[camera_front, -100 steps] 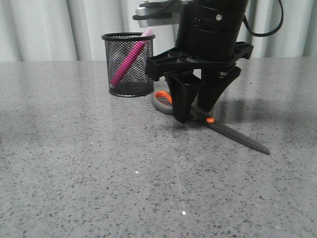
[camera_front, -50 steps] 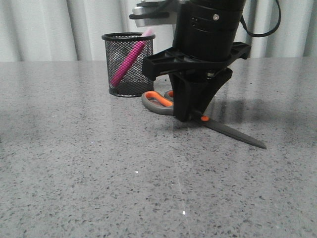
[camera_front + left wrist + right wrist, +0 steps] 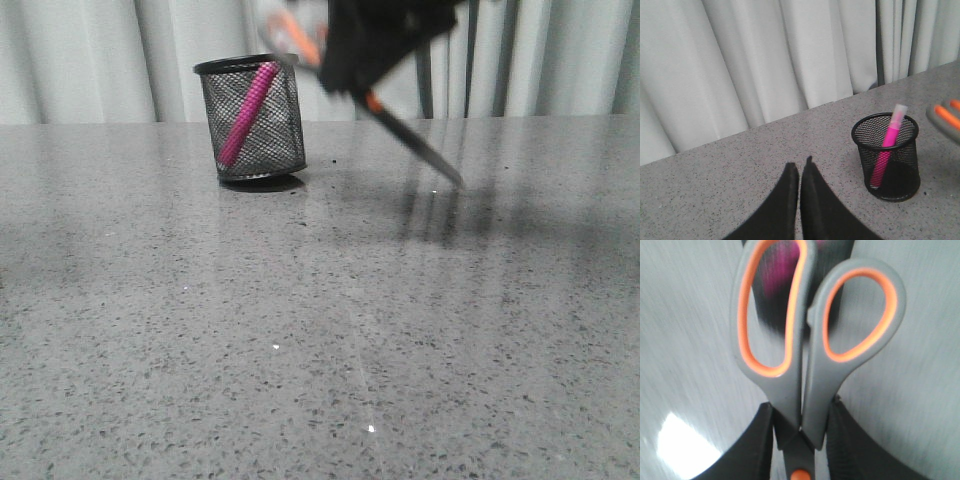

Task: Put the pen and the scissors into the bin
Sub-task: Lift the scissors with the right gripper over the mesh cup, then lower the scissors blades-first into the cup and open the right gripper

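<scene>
Scissors (image 3: 400,125) clamped in raised right hand (image 3: 375,45), blades down

1. The small black wire-mesh cylindrical bin (image 3: 251,120) was tipped to the left on the grey speckled stone table (image 3: 300,330), toward its far left, in front of the pale pleated curtain (image 3: 100,55).
2. The slim pink pen (image 3: 247,112) leaned slantwise inside the bin.
3. The long grey scissors with orange-lined loops (image 3: 400,125) hung above the table, right of the bin, handles nearest it and blades slanting down to the right.
</scene>
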Robot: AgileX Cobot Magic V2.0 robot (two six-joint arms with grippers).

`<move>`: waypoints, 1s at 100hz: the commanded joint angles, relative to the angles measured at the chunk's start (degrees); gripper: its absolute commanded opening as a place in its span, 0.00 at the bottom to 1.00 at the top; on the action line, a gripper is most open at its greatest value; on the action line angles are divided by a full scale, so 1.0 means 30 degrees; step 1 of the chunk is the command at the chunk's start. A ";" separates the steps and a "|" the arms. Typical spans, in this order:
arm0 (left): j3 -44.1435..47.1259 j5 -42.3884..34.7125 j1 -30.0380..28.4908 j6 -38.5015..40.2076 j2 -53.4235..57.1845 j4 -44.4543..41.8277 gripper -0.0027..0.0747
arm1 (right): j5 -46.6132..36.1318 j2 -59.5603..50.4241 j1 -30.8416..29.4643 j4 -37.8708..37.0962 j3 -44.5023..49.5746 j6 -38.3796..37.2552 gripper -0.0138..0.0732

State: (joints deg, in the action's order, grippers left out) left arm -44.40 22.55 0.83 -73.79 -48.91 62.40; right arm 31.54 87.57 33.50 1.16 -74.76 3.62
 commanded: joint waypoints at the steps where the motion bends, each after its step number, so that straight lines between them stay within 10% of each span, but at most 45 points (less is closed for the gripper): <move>1: -0.0523 -0.0628 -0.0061 0.0242 0.0195 0.0702 0.01 | -0.4948 -0.1793 -0.0047 0.0047 0.0226 0.0058 0.08; 51: -0.0523 -0.0628 -0.0061 0.0242 0.0195 0.0702 0.01 | -2.0707 0.2150 -0.0005 0.0069 0.0034 0.0058 0.08; 100: -0.0523 -0.0592 -0.0061 0.0242 0.0195 0.0702 0.01 | -2.1323 0.5121 0.0024 0.0069 0.0034 0.0058 0.08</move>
State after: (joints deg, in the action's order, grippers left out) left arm -44.40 22.55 0.83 -73.79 -48.91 62.40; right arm -27.93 105.91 33.50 1.40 -73.02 3.62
